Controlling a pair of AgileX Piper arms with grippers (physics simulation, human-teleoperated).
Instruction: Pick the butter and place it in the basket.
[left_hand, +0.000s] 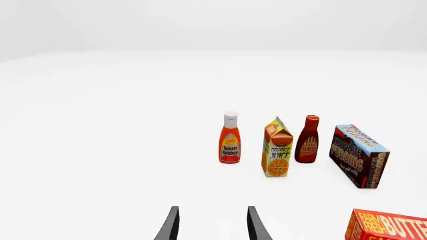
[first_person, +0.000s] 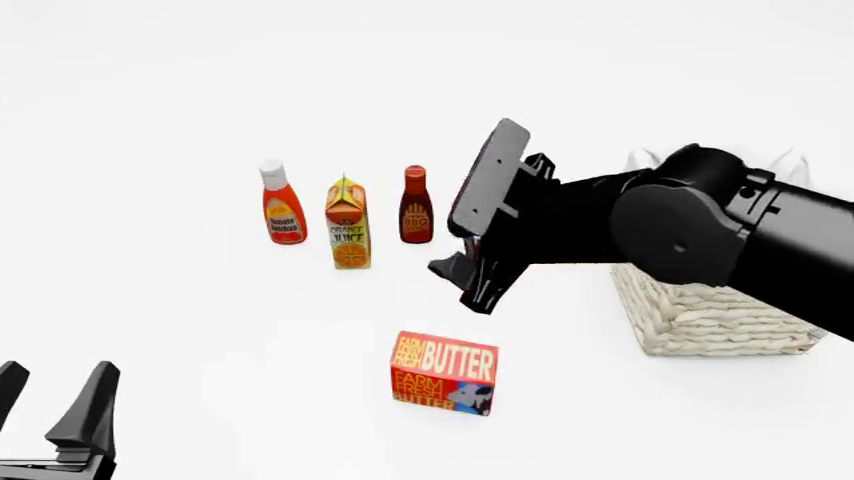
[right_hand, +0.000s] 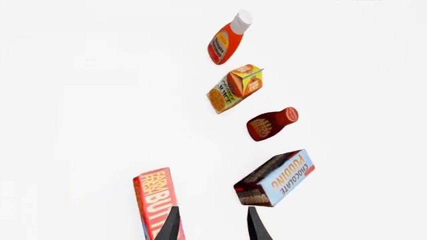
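1. The right end effector (right_hand: 210, 225) hangs above the surface (first_person: 200, 330), rolled onto its side, just beyond the butter (first_person: 445, 373) and toward the surface's far edge. In the right wrist view its two fingers stand apart with nothing between them. It holds nothing.
2. The left end effector (first_person: 54, 400) sits low near the near left corner, fingers spread and empty, well apart from every item.
3. The basket (first_person: 714, 320) stands toward the right edge. No grocery is visible in the exposed part.
4. The butter stands on the surface nearer the near edge than the other groceries, free of both end effectors. Judgement: the task is at the approach stage. Grasp, lift, transfer and release into the basket all remain.
5. Hidden or unclear:
   - The right arm covers most of the basket's rim and its whole interior in the front view.
   - The chocolate pudding box (right_hand: 275, 178) is hidden behind the right arm in the front view; only the wrist views show it.
   - The butter is cut off by the picture edge in both wrist views.
   - The ketchup bottle (first_person: 279, 205), juice carton (first_person: 347, 225) and BBQ sauce bottle (first_person: 416, 206) stand in a row farther back, fully visible.
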